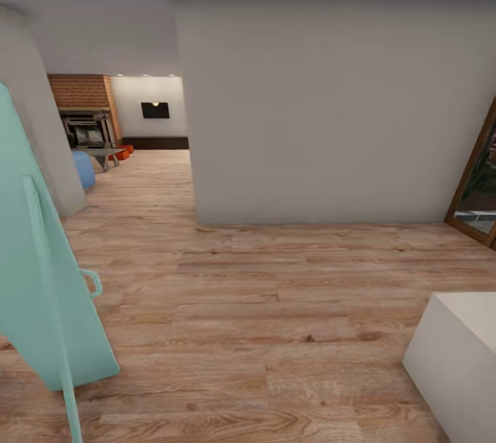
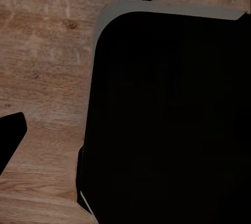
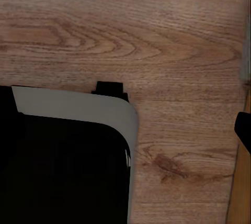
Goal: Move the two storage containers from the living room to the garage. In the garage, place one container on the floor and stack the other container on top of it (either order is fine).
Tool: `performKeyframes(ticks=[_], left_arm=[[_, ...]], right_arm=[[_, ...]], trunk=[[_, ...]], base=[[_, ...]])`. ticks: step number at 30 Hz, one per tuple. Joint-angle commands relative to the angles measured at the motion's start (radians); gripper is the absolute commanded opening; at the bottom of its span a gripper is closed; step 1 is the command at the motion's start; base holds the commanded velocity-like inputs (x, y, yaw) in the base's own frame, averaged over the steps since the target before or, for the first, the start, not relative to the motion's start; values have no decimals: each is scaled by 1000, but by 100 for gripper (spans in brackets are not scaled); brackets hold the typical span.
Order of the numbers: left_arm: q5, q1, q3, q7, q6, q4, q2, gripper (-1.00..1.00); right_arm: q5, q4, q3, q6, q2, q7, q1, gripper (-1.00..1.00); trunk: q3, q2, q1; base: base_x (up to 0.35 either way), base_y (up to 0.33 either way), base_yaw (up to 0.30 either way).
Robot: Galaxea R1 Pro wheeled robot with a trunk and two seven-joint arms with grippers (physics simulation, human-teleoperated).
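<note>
Sitting far down the hallway, the two storage containers (image 1: 124, 151) show as small red-orange shapes on the light wood floor (image 1: 275, 305) of the living room (image 1: 117, 133), just beside a grey bench-like piece (image 1: 103, 156) under the brick fireplace wall (image 1: 81, 91). A blue seat (image 1: 83, 169) stands near them, and a dark panel (image 1: 155, 110) hangs on the white wall behind. Nearer the camera, a broad white wall (image 1: 324, 105) fills the middle, a pale teal door (image 1: 41, 271) with a handle leans in at the left edge, a wood-framed glass door (image 1: 479, 188) sits at the right, and a white block (image 1: 458, 360) lies low right. Both wrist cameras look down on wood planks and the robot's black, grey-edged base (image 2: 167, 119). Whether either pincer is spread or closed I cannot tell; the containers lie well apart from the arms.
</note>
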Motion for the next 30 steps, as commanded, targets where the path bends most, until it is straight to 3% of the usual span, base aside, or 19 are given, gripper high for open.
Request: performKeyframes(ticks=[1,30], left_arm=[[5,0,4,1,-1,0,0,100],[10,0,3,1,9,4,3,100]], right_arm=[[-1,2,8,-5,0,1,-1,100],[10,2,12,-2,1,1,-1,100]], trunk=[[-1,0,0],[-1,0,0]], base=[[270,-167,0],[315,-23,0]])
